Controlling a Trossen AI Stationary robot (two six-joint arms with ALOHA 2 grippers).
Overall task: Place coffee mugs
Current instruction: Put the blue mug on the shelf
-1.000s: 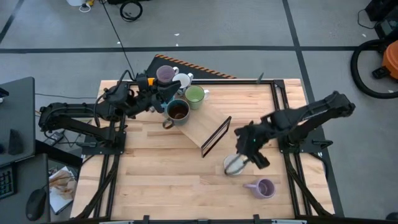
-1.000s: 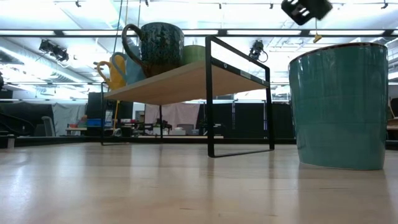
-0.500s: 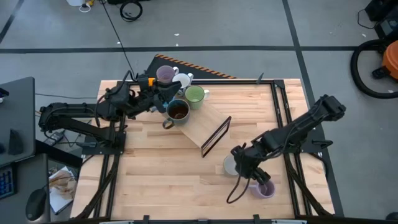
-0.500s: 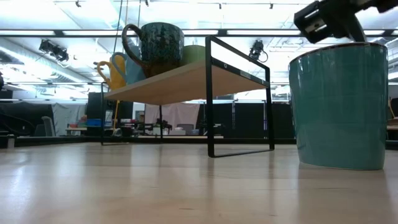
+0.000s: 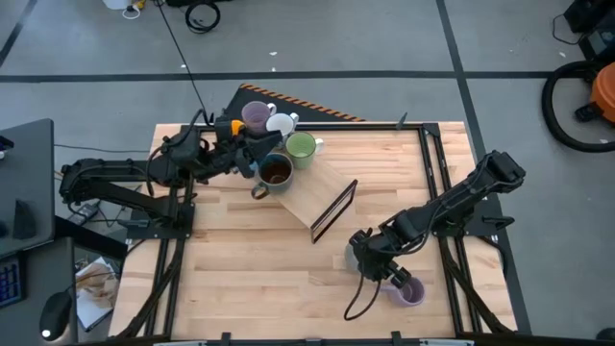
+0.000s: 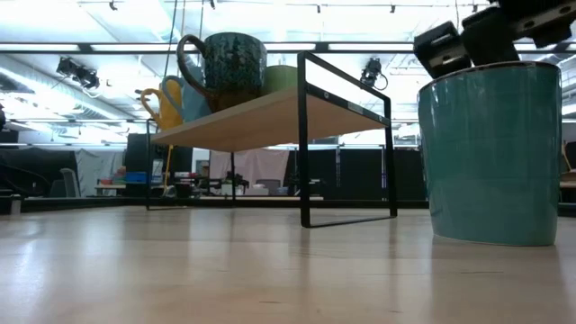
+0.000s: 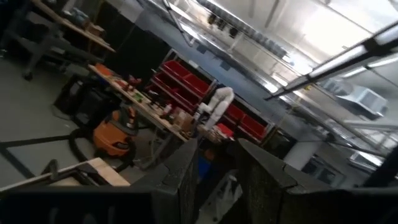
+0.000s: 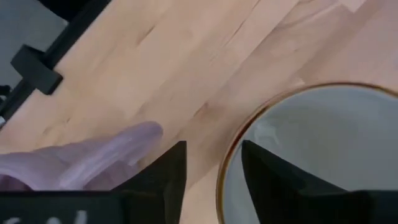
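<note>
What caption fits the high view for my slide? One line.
Right gripper lowers over a pale mug beside a lavender mug; left gripper waits at the shelf.

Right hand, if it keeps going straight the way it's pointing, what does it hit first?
Most likely the teal mug's rim: the right hand straddles it, one finger inside, one outside. The lavender mug lies off to the side. Depth is hard to judge.

A workshop or robotics lab — red parts bins (image 7: 180, 78) along cluttered workbenches (image 7: 134, 99), an orange shop vacuum (image 7: 112, 134), strip lights overhead, taped grey floor (image 5: 384, 38).
</note>
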